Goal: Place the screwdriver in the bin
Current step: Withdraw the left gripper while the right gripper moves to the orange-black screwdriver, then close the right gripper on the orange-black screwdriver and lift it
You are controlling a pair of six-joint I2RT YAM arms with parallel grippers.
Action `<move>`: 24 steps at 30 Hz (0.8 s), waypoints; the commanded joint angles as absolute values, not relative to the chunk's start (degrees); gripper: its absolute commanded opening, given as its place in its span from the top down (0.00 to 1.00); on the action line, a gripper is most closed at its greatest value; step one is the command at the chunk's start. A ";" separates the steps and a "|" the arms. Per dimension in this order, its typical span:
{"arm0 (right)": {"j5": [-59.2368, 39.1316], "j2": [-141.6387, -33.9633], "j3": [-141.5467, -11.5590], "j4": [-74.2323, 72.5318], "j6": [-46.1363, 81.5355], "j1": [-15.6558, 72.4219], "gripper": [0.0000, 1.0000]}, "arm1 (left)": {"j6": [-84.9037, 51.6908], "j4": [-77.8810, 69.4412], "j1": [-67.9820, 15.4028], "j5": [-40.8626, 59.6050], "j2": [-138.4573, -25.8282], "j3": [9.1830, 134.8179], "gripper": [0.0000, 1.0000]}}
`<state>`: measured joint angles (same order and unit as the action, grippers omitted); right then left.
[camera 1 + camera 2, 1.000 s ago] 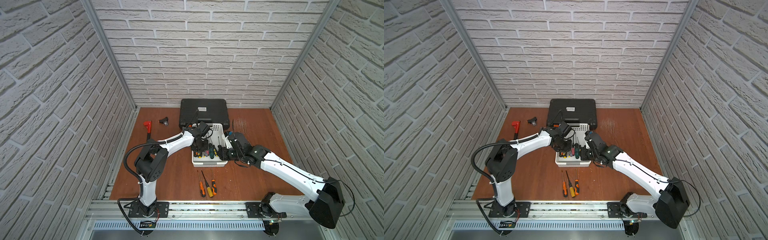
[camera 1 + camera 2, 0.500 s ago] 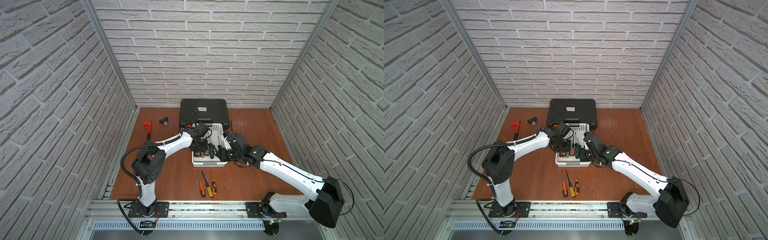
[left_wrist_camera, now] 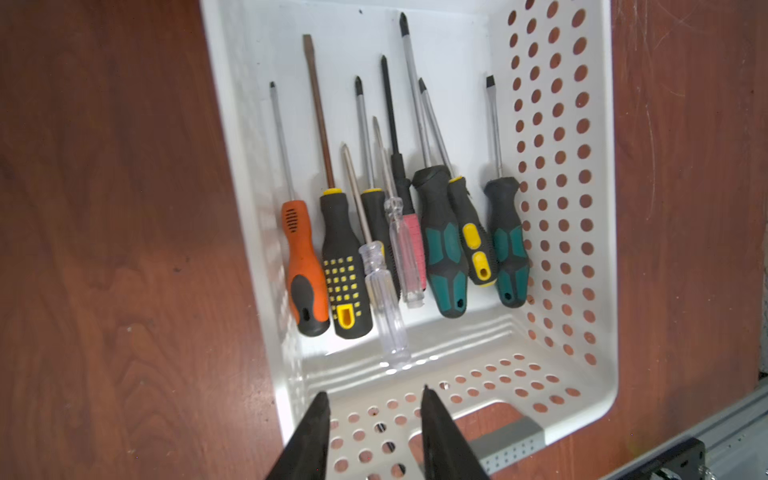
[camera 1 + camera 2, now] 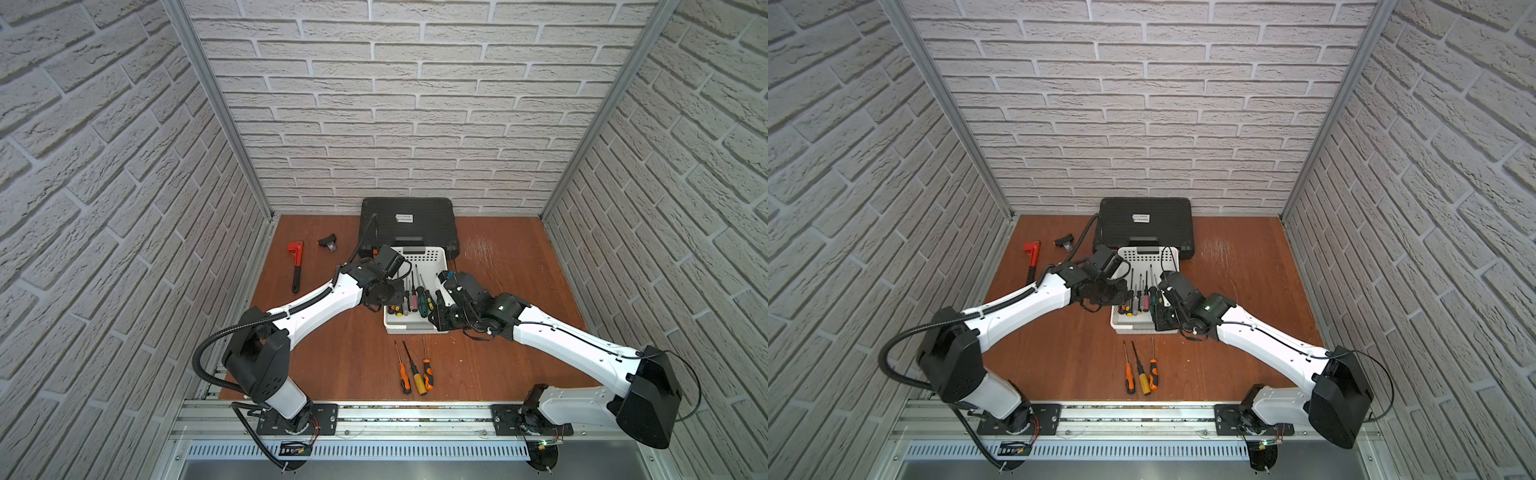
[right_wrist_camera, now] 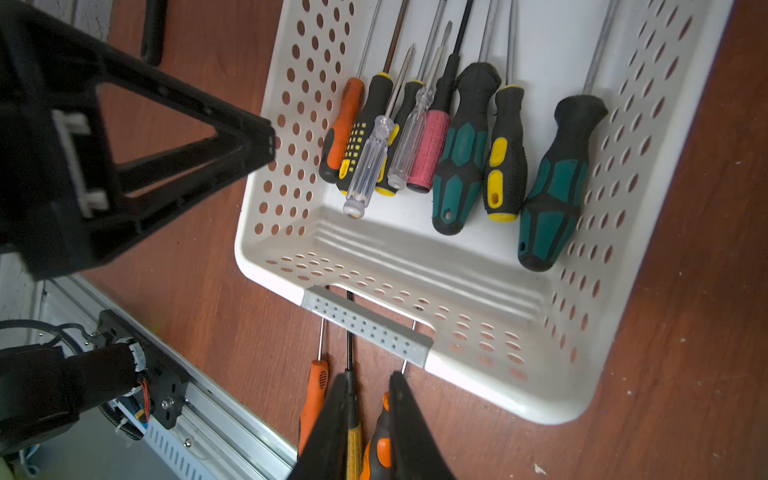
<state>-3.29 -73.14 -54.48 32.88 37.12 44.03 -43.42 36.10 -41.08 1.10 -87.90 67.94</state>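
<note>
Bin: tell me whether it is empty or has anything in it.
Not empty. The bin holds several screwdrivers lying side by side on its floor, as both wrist views show.

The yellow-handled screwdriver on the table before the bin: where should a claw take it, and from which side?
Probably best to take the yellow-handled screwdriver by its black shaft just ahead of the handle, coming straight down with the jaws across it. It lies flat, and its handle is crowded by the orange-and-black screwdriver beside it; the shafts fan apart there.
</note>
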 commanded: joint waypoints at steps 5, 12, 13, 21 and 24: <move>3.32 -72.06 -49.53 37.86 42.90 54.11 0.78 | -45.45 39.68 -39.68 -8.64 -74.21 59.04 0.52; 4.82 -77.02 -46.93 36.49 49.70 61.14 0.72 | -47.95 41.23 -37.85 -14.33 -66.57 54.04 0.50; 4.71 -78.01 -46.94 35.80 50.06 61.49 0.71 | -47.91 41.13 -37.72 -14.20 -66.40 53.81 0.50; 3.59 -84.75 -48.34 33.42 51.92 62.49 0.65 | -47.67 41.00 -36.87 -13.30 -66.48 52.42 0.49; 3.83 -85.76 -48.31 33.23 52.41 62.49 0.63 | -47.94 40.30 -36.24 -12.76 -65.70 51.17 0.49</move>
<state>2.98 -85.43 -47.35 34.57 50.78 62.15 -47.46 40.71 -37.01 -12.14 -66.92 52.47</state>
